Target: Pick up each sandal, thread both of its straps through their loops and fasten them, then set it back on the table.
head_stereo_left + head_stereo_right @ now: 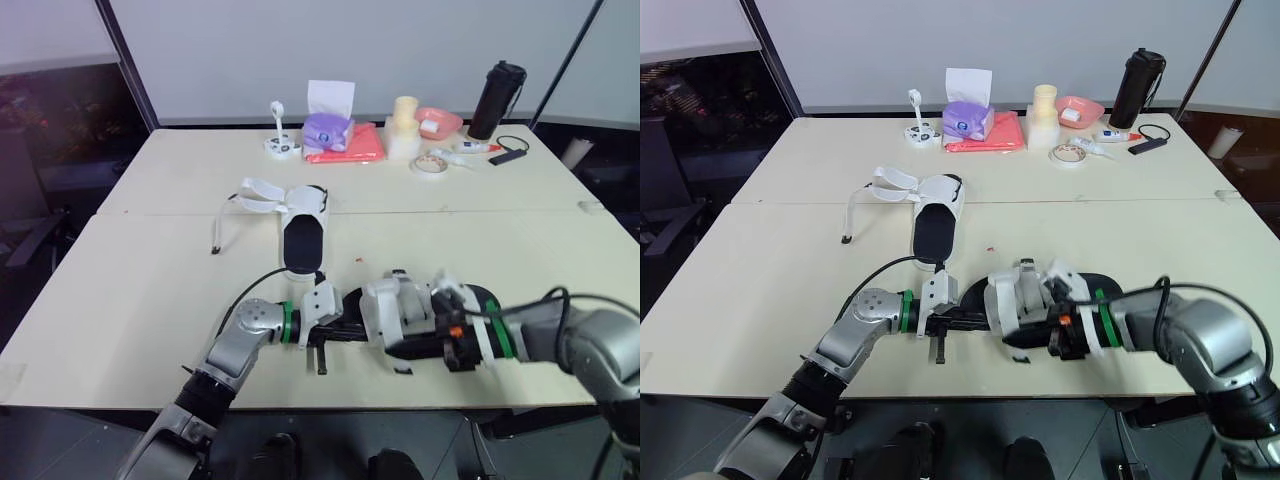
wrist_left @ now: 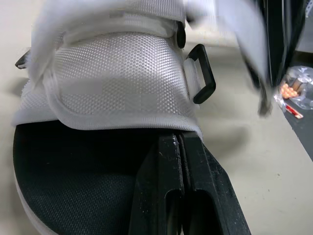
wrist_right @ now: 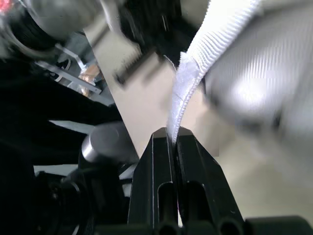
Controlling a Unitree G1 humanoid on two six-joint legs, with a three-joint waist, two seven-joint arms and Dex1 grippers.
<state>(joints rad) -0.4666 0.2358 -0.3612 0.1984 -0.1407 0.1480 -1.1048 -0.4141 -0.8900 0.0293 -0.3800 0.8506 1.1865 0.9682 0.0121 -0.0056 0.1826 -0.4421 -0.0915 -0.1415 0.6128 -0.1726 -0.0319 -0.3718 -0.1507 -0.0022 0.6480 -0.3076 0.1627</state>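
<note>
At the front edge of the tabletop (image 1: 150, 300), the first sandal (image 1: 400, 310) was in the right gripper. The left gripper (image 2: 180, 139) was resting empty against the edge of its white upper and the right gripper (image 3: 172, 132) was pinching a loose strap (image 3: 188, 83), so I'd say threading was barely underway. Further back, the second sandal (image 1: 302, 240) lay flat with its straps (image 1: 262, 195) flopped open, not started by the look of it.
</note>
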